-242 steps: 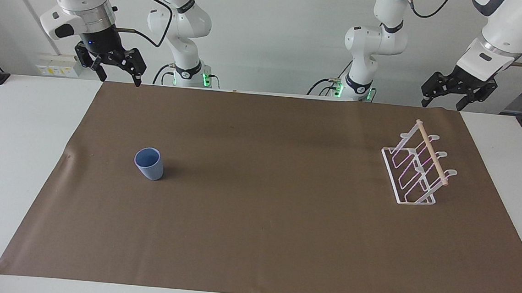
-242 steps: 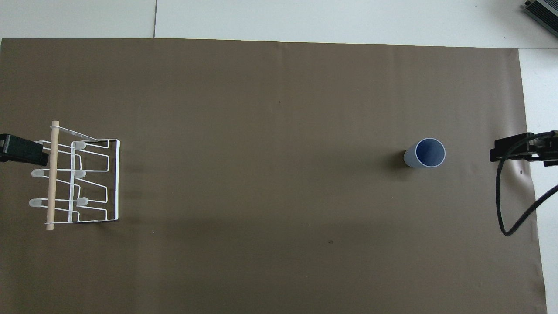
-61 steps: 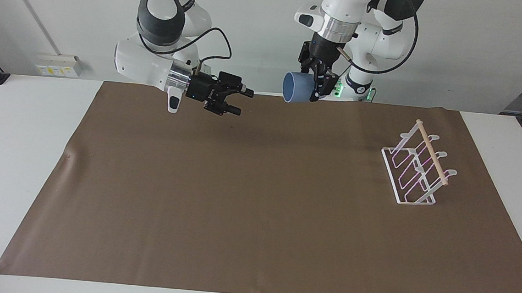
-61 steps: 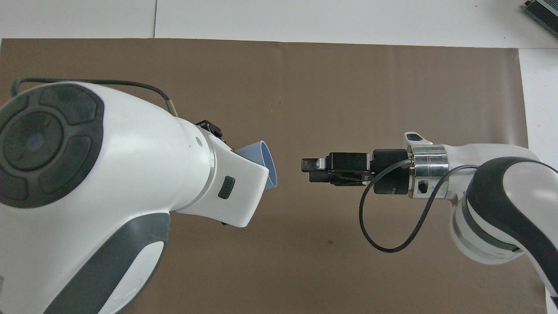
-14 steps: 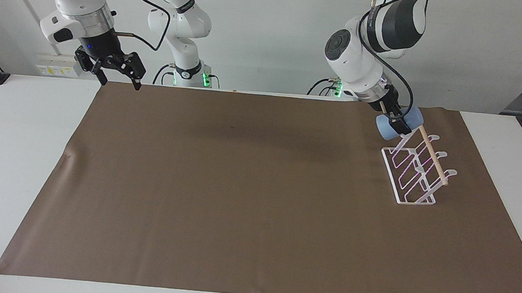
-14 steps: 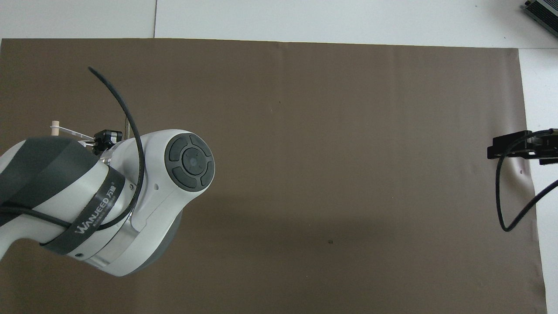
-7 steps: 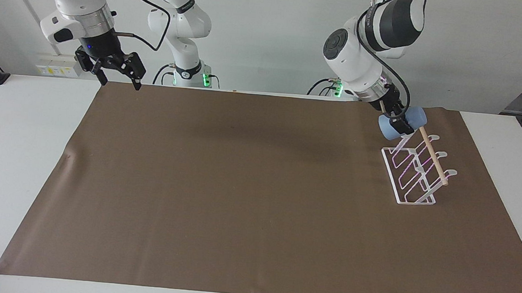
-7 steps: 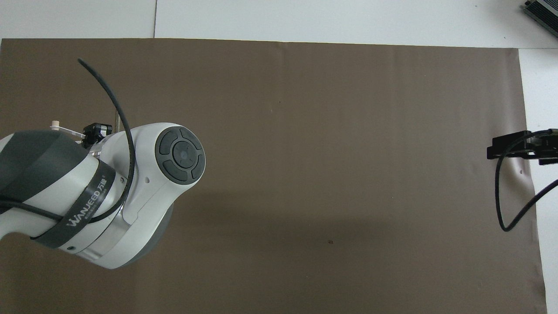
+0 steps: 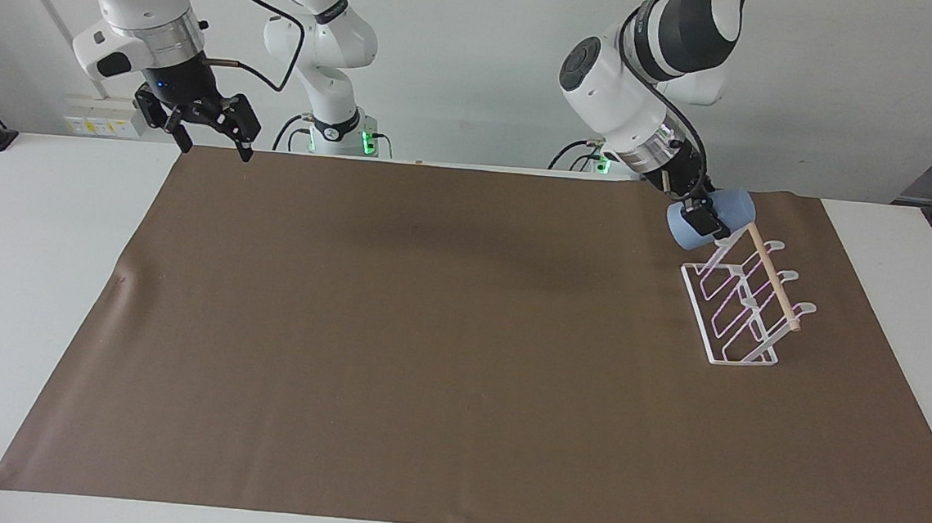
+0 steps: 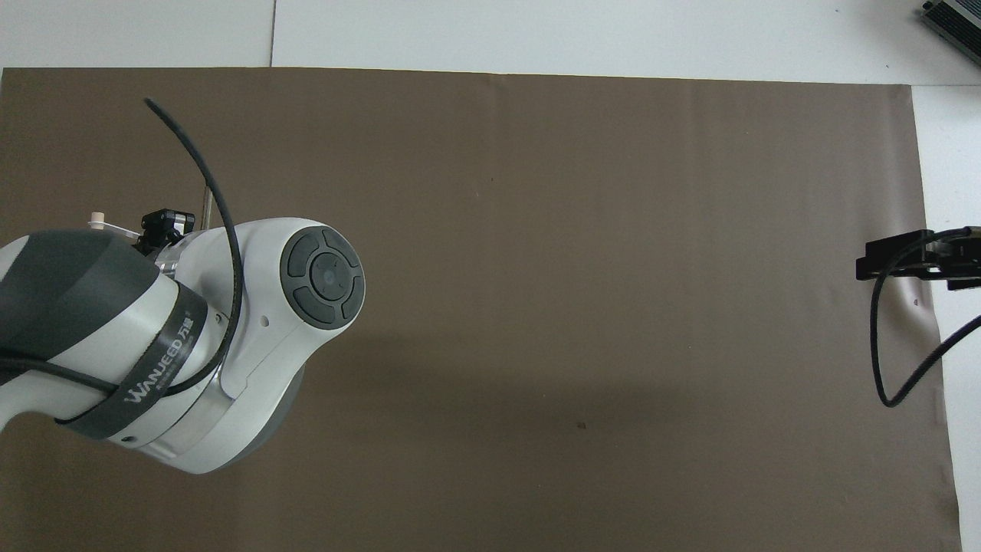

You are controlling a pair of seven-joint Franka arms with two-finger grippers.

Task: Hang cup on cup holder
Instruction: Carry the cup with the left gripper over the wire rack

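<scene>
Over the rack: your left gripper [image 9: 703, 216] is clamping the cup [image 9: 710, 219], tipped sideways.
Cup holder [image 9: 746, 297]: it's sitting toward the left arm's end of the brown mat [image 9: 460, 351].
Right gripper [image 9: 208, 130]: it's waiting with fingers spread, holding nothing, over the right arm's end of the mat.

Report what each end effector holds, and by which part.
Left end effector grips the cup across its side wall, sideways over the rack. Right end effector holds nothing, open, waiting.
</scene>
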